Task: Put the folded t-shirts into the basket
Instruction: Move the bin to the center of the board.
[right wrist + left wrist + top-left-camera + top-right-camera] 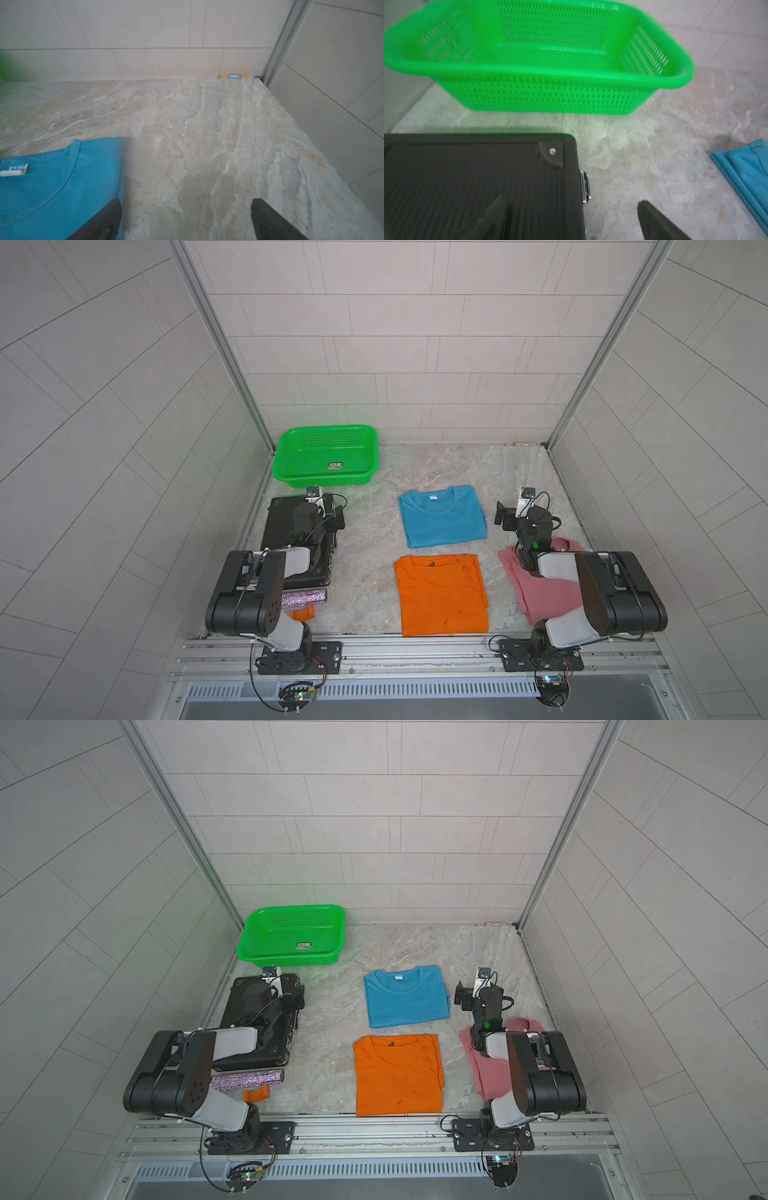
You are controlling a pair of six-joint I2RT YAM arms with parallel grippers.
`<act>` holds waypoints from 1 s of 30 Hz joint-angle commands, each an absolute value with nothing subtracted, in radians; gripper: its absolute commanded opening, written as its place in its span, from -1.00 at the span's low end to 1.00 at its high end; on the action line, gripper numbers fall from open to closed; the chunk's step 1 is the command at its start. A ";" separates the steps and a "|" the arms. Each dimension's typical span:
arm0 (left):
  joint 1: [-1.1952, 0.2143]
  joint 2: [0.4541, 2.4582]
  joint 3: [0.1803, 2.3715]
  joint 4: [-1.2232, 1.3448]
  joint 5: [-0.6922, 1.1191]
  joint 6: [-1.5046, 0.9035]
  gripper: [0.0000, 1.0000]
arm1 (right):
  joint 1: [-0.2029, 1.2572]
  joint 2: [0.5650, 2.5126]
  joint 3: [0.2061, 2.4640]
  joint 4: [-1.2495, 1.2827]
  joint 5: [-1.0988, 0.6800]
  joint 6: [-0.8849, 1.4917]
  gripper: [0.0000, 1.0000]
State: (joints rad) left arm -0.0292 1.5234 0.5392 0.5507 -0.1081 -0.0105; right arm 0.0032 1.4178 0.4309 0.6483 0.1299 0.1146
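- Both grippers are open and hold nothing. The left gripper [571, 202] hangs over the corner of the black case [467, 176]. The right gripper [186, 201] hangs just beside the blue t-shirt [442, 516].
- The basket [316, 481] stands empty at the far left of the table [415, 472], just beyond the case.
- All three shirts lie on the table: the blue one in the middle, the orange t-shirt [442, 593] in front of it, and the pink t-shirt [544, 597] partly under the right arm.
- The blue shirt looks like the natural first pick. Lower the right gripper onto its near edge and pinch every layer, so the fold does not open.
- Lift high enough to pass the basket rim.
- The basket seems only a little wider than a shirt, so center the shirt over it before you let go.
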 commanded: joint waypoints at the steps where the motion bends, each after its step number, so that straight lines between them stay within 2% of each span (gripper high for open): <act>1: -0.032 1.485 0.710 0.222 -0.044 0.002 1.00 | -0.002 1.242 0.594 0.194 0.317 0.278 1.00; 3: -0.033 1.467 0.772 0.088 -0.015 0.011 1.00 | -0.003 1.201 0.712 -0.036 0.369 0.327 1.00; 7: -0.032 1.414 0.857 -0.099 0.020 0.045 1.00 | -0.010 1.140 0.778 -0.155 0.335 0.339 1.00; 10: -0.033 1.404 0.972 -0.278 0.066 0.105 1.00 | -0.023 1.106 0.821 -0.408 0.417 0.635 1.00; 13: -0.034 1.426 1.099 -0.438 0.153 0.165 1.00 | -0.127 1.099 0.811 -0.427 0.139 0.650 1.00; 14: -0.035 1.447 1.145 -0.469 0.171 0.147 1.00 | -0.138 1.103 0.820 -0.435 0.106 0.633 1.00; 18: -0.042 1.545 1.354 -0.622 0.244 0.077 1.00 | -0.065 1.126 0.889 -0.492 0.123 0.549 0.95; 22: -0.065 1.635 1.506 -0.653 0.304 0.043 1.00 | 0.025 1.145 0.932 -0.496 0.069 0.538 0.92; 26: -0.096 1.719 1.604 -0.665 0.283 0.051 1.00 | 0.120 1.160 0.981 -0.520 0.055 0.543 1.00; 28: -0.115 1.777 1.659 -0.683 0.247 0.060 0.88 | 0.149 1.159 0.989 -0.523 0.041 0.555 1.00; 30: -0.142 1.852 1.726 -0.709 0.195 0.072 0.86 | 0.168 1.152 0.989 -0.526 0.021 0.574 1.00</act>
